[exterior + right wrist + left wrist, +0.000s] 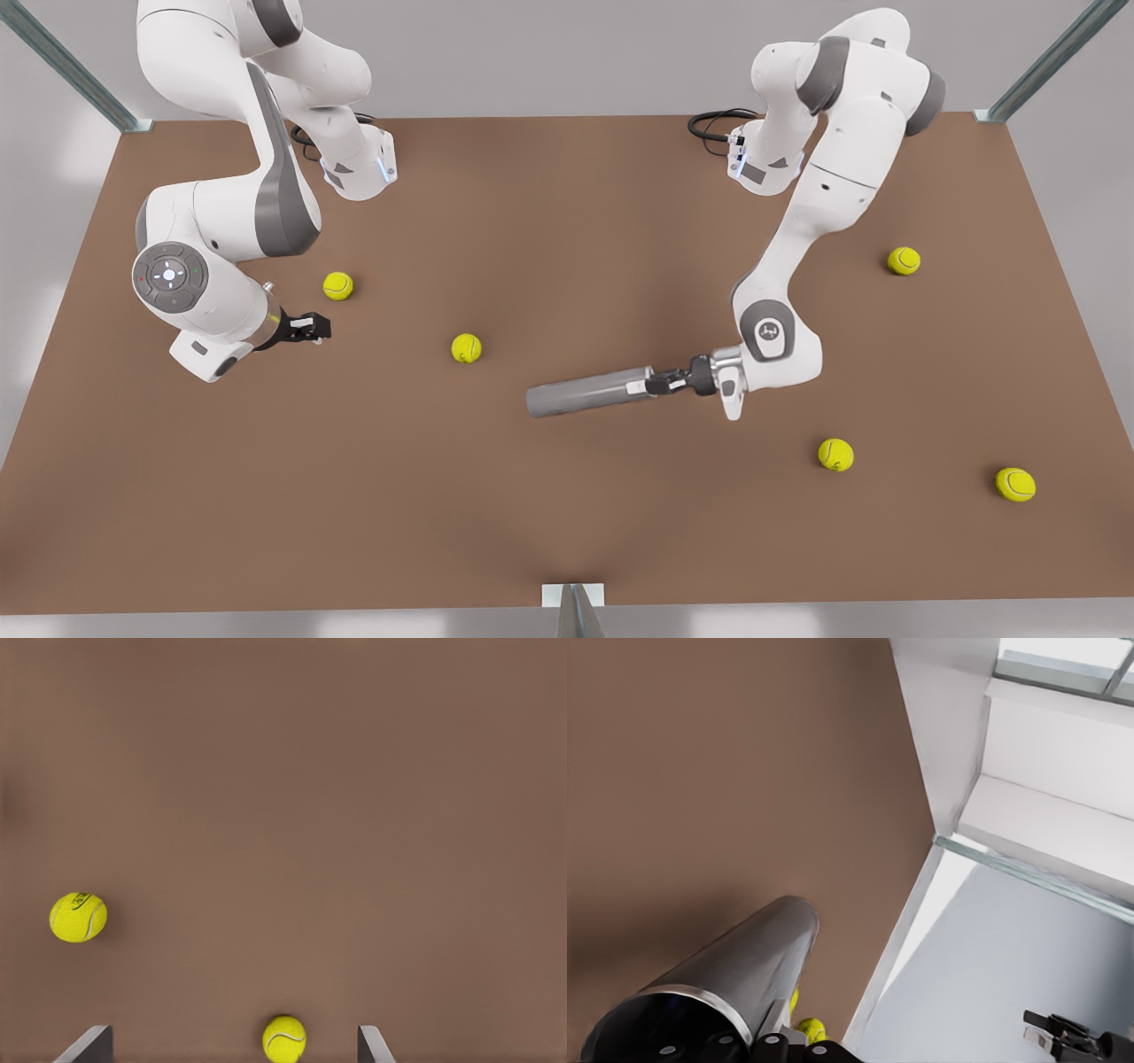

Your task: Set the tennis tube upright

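The tennis tube [585, 392] is a grey cylinder lying nearly level just right of the table's middle in the front view. Its silvery rim [673, 997] faces the arm on the front view's right. That arm's left gripper [660, 383] is shut on the rim end, and the tube [744, 961] stretches away from the wrist. Whether the tube rests on the table or hangs just above it, I cannot tell. The right gripper [310, 328] hovers open at the front view's left, far from the tube, with its fingers [89, 1047] wide apart and nothing in them.
Several yellow-green tennis balls lie scattered on the brown table [567, 221]: one [337, 285] near the right gripper, one [466, 347] between the arms, others [835, 454] toward the front view's right. Metal frame posts [1045, 62] stand at the far corners.
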`<move>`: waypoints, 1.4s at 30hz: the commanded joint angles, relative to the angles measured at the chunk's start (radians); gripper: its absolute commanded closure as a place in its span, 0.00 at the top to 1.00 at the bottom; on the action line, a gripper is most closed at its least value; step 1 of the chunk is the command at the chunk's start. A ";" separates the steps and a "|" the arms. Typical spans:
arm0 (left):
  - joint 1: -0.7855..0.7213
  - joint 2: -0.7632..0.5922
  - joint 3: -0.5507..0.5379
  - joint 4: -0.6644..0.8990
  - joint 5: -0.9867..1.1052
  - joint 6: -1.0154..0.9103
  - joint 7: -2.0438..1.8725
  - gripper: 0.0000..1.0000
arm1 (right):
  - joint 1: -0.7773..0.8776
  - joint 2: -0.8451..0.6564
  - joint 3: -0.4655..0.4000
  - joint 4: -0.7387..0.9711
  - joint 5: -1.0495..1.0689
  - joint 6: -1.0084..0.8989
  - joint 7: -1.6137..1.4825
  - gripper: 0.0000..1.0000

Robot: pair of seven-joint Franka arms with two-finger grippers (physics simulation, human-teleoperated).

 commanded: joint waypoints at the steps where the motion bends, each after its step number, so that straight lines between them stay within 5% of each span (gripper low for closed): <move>1: 0.000 -0.006 0.005 -0.003 0.040 0.000 -0.003 0.21 | 0.000 0.000 0.000 0.000 0.000 0.000 0.000 1.00; 30: 0.066 -0.401 0.158 -0.001 1.344 -0.158 -0.526 0.21 | -0.038 0.001 -0.002 0.000 0.100 0.002 -0.005 1.00; 42: 0.072 -0.358 0.157 0.025 1.482 -0.232 -0.569 0.21 | -0.067 -0.009 -0.006 0.002 0.097 -0.057 0.011 1.00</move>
